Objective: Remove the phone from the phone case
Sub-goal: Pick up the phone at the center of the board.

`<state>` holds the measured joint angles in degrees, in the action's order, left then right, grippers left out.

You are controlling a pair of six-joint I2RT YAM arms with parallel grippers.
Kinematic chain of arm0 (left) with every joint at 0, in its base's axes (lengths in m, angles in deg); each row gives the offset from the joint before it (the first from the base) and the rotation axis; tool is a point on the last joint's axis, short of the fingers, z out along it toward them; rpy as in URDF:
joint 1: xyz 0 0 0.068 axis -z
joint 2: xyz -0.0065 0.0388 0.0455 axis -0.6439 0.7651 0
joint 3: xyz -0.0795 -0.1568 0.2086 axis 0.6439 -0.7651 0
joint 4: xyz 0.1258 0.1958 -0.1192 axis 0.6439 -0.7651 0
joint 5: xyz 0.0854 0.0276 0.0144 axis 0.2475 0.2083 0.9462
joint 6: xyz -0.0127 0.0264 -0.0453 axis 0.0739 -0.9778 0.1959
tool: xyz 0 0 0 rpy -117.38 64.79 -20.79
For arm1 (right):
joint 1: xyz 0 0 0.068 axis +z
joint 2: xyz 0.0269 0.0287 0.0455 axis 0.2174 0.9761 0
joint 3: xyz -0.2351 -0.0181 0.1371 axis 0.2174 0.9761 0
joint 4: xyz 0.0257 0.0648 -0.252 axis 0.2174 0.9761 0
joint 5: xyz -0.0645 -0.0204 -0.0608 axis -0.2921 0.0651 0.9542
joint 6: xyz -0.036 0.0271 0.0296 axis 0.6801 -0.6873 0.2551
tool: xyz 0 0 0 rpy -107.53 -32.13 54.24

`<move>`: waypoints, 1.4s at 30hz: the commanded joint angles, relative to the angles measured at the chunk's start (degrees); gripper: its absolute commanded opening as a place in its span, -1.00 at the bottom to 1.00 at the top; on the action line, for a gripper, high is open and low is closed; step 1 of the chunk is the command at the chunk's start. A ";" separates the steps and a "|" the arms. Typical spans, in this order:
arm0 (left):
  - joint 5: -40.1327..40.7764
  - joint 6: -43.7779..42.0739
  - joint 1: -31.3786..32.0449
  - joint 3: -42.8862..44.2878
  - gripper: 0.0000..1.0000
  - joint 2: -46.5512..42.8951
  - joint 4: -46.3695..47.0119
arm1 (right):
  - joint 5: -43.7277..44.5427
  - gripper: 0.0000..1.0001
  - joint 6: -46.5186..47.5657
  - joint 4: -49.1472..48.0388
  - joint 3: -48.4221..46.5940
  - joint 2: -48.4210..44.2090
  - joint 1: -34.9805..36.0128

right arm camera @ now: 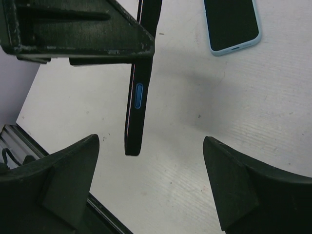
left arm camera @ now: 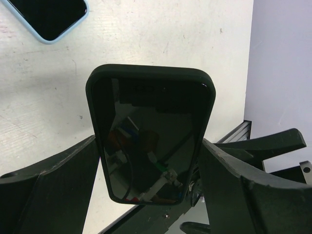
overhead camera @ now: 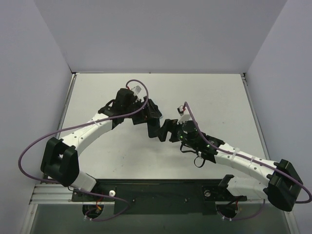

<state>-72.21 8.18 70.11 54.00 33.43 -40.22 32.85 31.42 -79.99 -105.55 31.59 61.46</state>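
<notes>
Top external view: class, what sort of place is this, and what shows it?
Probably a robotics test cell: white table, blank walls boxing it in, two cabled robot arms at its near edge.

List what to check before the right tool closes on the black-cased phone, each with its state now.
1. Grip: left tool clamps the black-cased phone by its long edges: ok.
2. Height: phone hangs clear of the table: ok.
3. Opening: right tool stands wide open: ok.
4. Alignment: phone's free end centred within the right tool: cannot tell; it looks nearer one side.
5. Clearance: light-blue-cased phone lies on the table, apart: ok.
6. Loosening: not ok; the case wraps the phone's front all round.
</notes>
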 commanded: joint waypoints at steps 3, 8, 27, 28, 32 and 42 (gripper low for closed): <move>-2.84 2.08 1.35 0.20 -1.00 -4.33 5.79 | 5.18 0.43 -1.07 -5.25 -5.54 3.63 0.67; -2.58 1.82 1.80 1.16 -1.00 -4.50 5.26 | 3.87 0.13 -1.95 -6.21 -7.38 7.24 0.75; -3.01 0.06 6.10 12.69 0.17 -2.56 2.07 | 1.43 -1.00 -4.76 -7.80 -4.93 3.56 -1.25; -5.54 -0.55 5.84 11.89 0.51 -3.18 3.84 | -1.99 -1.00 -6.33 -9.28 -3.79 2.77 -1.88; -13.12 -4.32 4.35 7.15 0.73 -7.66 14.48 | -11.93 -1.00 -10.46 -14.82 0.16 0.22 -8.46; -16.02 -8.30 1.71 3.72 0.74 -11.98 18.43 | -22.59 -1.00 -10.39 -13.16 0.44 -8.66 -15.15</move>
<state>-85.04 1.23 72.77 57.52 21.52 -27.08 16.99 21.87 -87.40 -103.36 27.86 47.74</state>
